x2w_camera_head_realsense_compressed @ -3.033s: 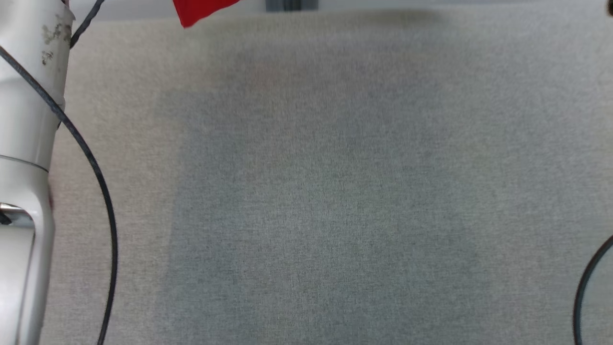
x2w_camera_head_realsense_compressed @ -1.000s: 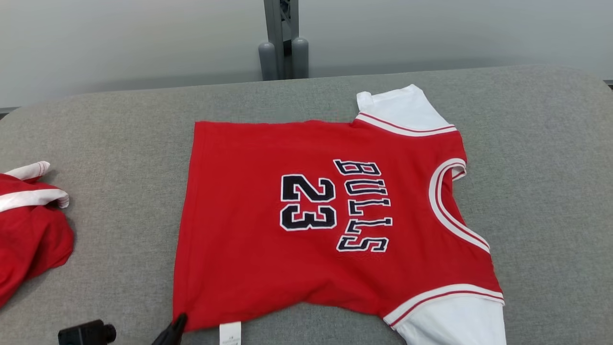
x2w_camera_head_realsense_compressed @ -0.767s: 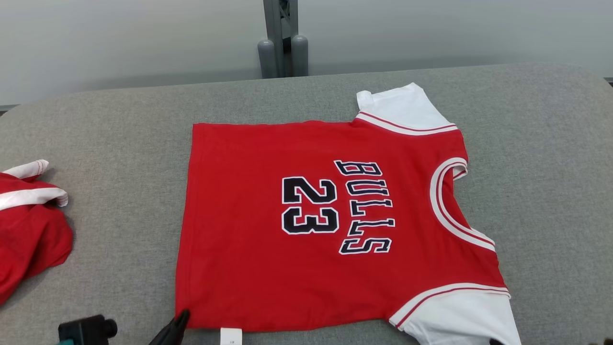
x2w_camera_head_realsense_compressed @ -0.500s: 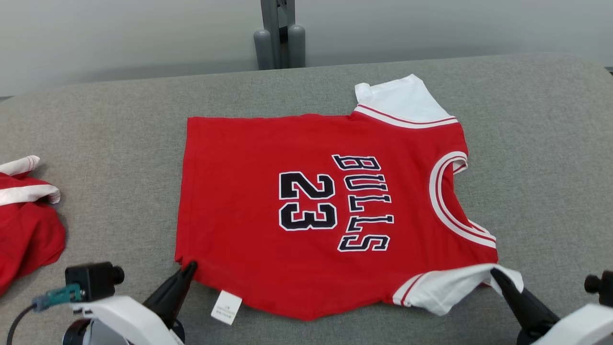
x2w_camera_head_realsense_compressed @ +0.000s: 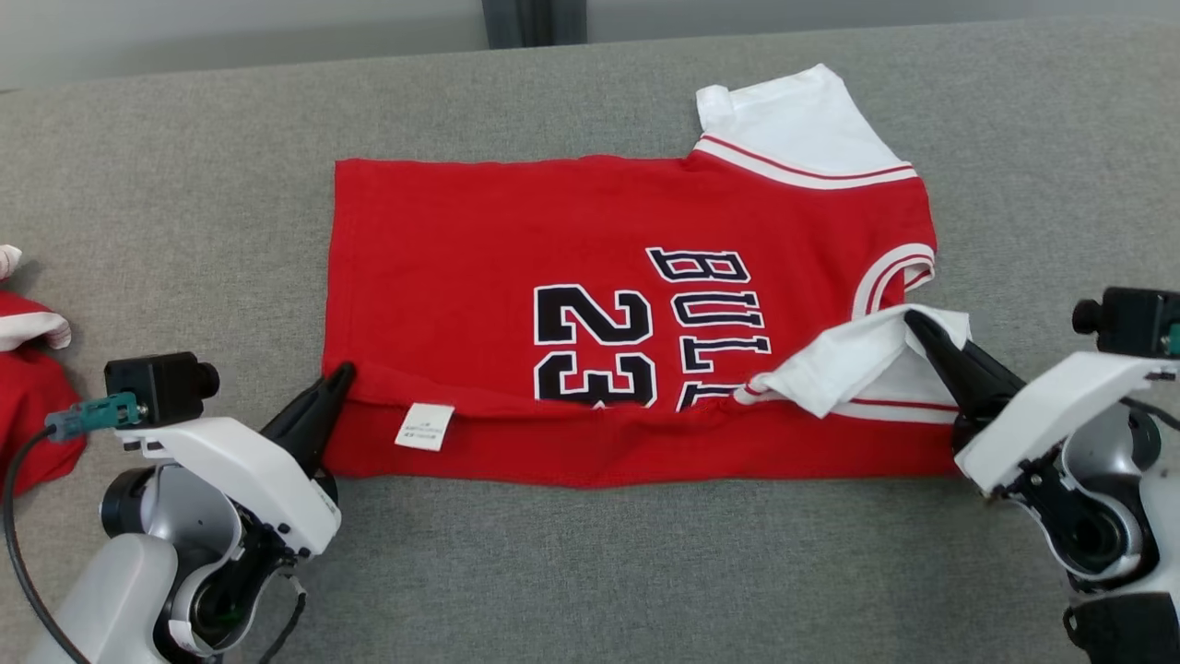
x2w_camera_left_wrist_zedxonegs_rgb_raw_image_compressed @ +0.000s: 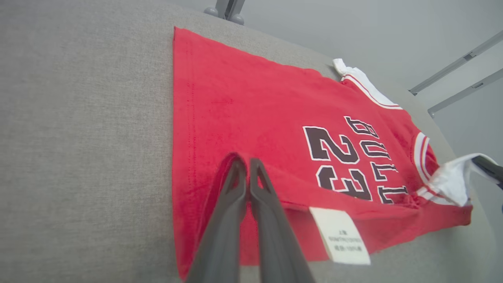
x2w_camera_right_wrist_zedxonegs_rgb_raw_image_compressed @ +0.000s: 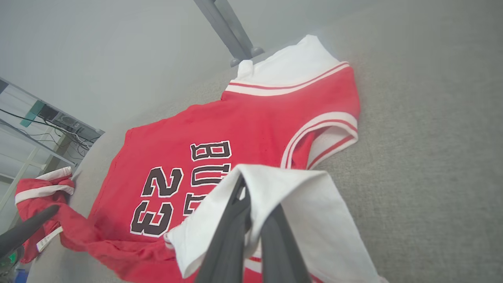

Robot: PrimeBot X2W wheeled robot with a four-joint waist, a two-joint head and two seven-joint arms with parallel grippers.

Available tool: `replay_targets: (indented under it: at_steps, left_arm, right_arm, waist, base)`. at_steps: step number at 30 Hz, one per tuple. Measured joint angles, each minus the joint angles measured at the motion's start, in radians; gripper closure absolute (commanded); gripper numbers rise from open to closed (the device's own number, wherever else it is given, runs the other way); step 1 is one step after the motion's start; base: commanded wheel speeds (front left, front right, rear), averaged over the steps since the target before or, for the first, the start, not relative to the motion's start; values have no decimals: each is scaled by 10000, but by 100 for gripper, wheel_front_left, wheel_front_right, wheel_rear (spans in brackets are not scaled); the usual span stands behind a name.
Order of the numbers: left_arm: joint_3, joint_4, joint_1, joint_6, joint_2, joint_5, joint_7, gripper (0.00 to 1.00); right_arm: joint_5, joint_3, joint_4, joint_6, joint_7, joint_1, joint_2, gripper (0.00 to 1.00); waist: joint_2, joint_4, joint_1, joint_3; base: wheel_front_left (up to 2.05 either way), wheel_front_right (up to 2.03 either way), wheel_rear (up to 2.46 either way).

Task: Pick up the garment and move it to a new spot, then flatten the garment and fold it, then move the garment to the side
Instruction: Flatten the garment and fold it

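The garment (x2w_camera_head_realsense_compressed: 516,231) is a red jersey with white sleeves and black "BULLS 23" lettering, lying on the grey table (x2w_camera_head_realsense_compressed: 645,572). Its near edge is lifted and folded over toward the far side. My left gripper (x2w_camera_head_realsense_compressed: 339,373) is shut on the jersey's near hem corner (x2w_camera_left_wrist_zedxonegs_rgb_raw_image_compressed: 235,157), beside a white label (x2w_camera_head_realsense_compressed: 424,427). My right gripper (x2w_camera_head_realsense_compressed: 913,321) is shut on the near white sleeve (x2w_camera_right_wrist_zedxonegs_rgb_raw_image_compressed: 275,188), which drapes over the chest lettering. The far white sleeve (x2w_camera_head_realsense_compressed: 793,120) lies flat.
A second red and white garment (x2w_camera_head_realsense_compressed: 28,387) lies crumpled at the table's left edge, also seen in the right wrist view (x2w_camera_right_wrist_zedxonegs_rgb_raw_image_compressed: 43,192). A grey post (x2w_camera_head_realsense_compressed: 533,20) stands behind the table's far edge.
Both grippers have carried the jersey's near edge up and over toward the far side, so the fold now covers the near end of the lettering. The head camera has tilted down.
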Motion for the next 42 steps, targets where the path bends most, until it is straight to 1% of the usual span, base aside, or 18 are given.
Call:
replay_targets:
  at_steps: [3, 8, 12, 13, 14, 15, 19, 21, 25, 29, 33, 35, 36, 39, 42]
  left_arm:
    - [94, 477, -272, -105, -65, -52, -140, 100]
    - [56, 1070, -548, -345, -284, -140, -276, 100]
    - [-79, 1478, -753, -566, -504, -242, -295, 100]
    - [-75, 1567, -801, -594, -548, -247, -359, 99]
    - [-48, 1655, -838, -648, -591, -291, -405, 56]
    - [-21, 1726, -865, -648, -646, -301, -550, 0]
    - [109, 1877, -910, -629, -798, -199, -1162, 0]
    - [203, 1871, -874, -481, -834, -52, -1532, 0]
    - [313, 1653, -597, 42, -941, 545, -2464, 0]
    - [366, 1279, -234, 650, -949, 1306, -3463, 0]
    - [221, 857, 225, 1149, -849, 2130, -4209, 0]
    - [58, 690, 435, 1383, -725, 2644, -4552, 0]
    - [58, 690, 435, 1383, -725, 2644, -4552, 0]
    - [-261, 523, 750, 1672, -621, 3313, -4824, 0]
    - [-514, 454, 1180, 2006, -568, 3812, -4970, 0]
  right_arm:
    - [414, 491, 677, 0, -163, -738, -205, 100]
    - [623, 1267, 1743, 0, -466, -1585, -700, 100]
    - [991, 1676, 2286, 0, -874, -2057, -871, 100]
    - [1072, 1724, 2380, 0, -1037, -2127, -890, 90]
    - [1164, 1756, 2479, 0, -1212, -2189, -915, 36]
    - [1363, 1753, 2546, 0, -1386, -2220, -913, 0]
    - [2182, 1511, 2606, 0, -2096, -2165, -828, 0]
    - [2527, 1434, 2439, 0, -2378, -1940, -750, 0]
    - [2169, 1170, 2021, 0, -3526, -1316, -934, 0]
    - [844, 940, 1634, 0, -4801, -535, -966, 0]
    - [-625, 663, 1269, 0, -5636, 219, -648, 0]
    - [-1256, 466, 1020, 0, -5869, 578, -414, 0]
    - [-1256, 466, 1020, 0, -5869, 578, -414, 0]
    - [-2374, 144, 606, 0, -6109, 1153, -59, 0]
    - [-3243, -96, 242, 2, -6201, 1807, 366, 0]
  waist:
    - [0, 81, 0, 196]
    - [0, 248, 0, 421]
    - [0, 345, 0, 553]
    - [0, 355, 0, 570]
    - [0, 354, 1, 574]
    - [0, 349, 1, 567]
    - [0, 343, 1, 435]
    - [0, 325, 1, 341]
    - [0, 305, 1, 128]
    - [0, 300, 1, -139]
    - [0, 248, 1, -456]
    - [0, 213, 1, -621]
    - [0, 213, 1, -621]
    - [0, 164, 1, -872]
    - [0, 103, 0, -1123]
  base:
    - [0, 0, 0]
    - [0, 0, 0]
    - [0, 0, 0]
    - [0, 0, 0]
    - [0, 0, 0]
    - [0, 0, 0]
    - [0, 0, 0]
    - [0, 0, 0]
    - [0, 0, 0]
    - [0, 0, 0]
    - [0, 0, 0]
    - [0, 0, 0]
    - [0, 0, 0]
    - [0, 0, 0]
    - [0, 0, 0]
